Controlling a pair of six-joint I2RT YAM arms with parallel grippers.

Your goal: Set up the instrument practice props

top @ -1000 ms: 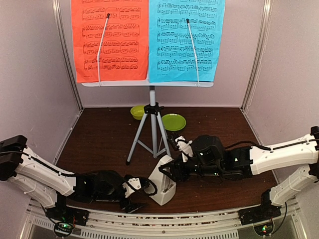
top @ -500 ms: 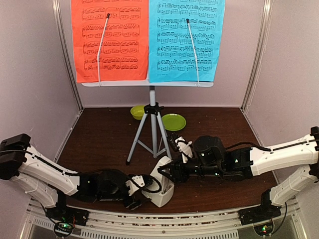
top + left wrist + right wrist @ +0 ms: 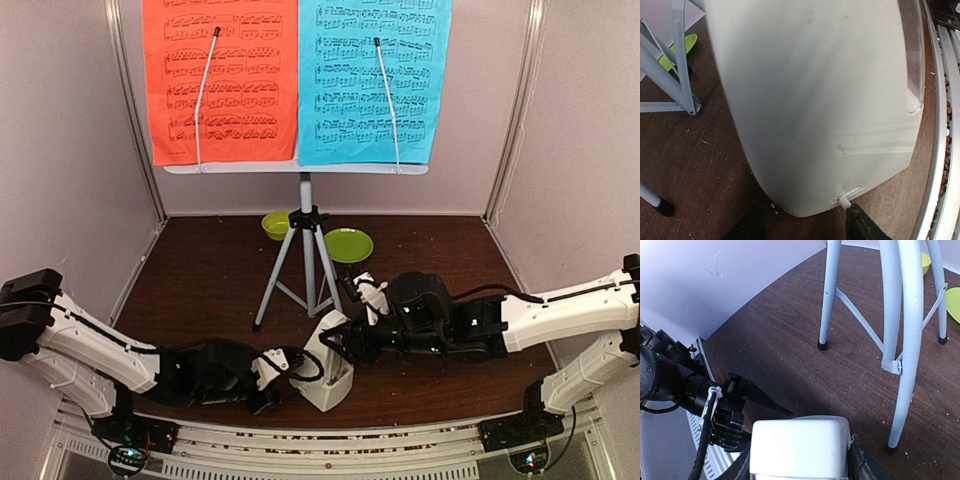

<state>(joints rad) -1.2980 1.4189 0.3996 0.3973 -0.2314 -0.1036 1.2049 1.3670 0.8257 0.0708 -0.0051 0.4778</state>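
Your right gripper [image 3: 799, 462] clamps the metronome [image 3: 330, 375] by its top at the worktop's [image 3: 200, 270] six o'clock. Your left gripper [image 3: 805, 224] flanks its base, grip unclear. Tripod [image 3: 306, 250], desk [image 3: 300, 168] and sheets [image 3: 220, 80] look set at twelve o'clock; only placing the metronome remains.

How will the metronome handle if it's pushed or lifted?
The metronome is tall for its base, tapering upward, so a push near the top probably tips it. Its smooth pale shell looks plastic: likely light, rigid, maybe slippery.
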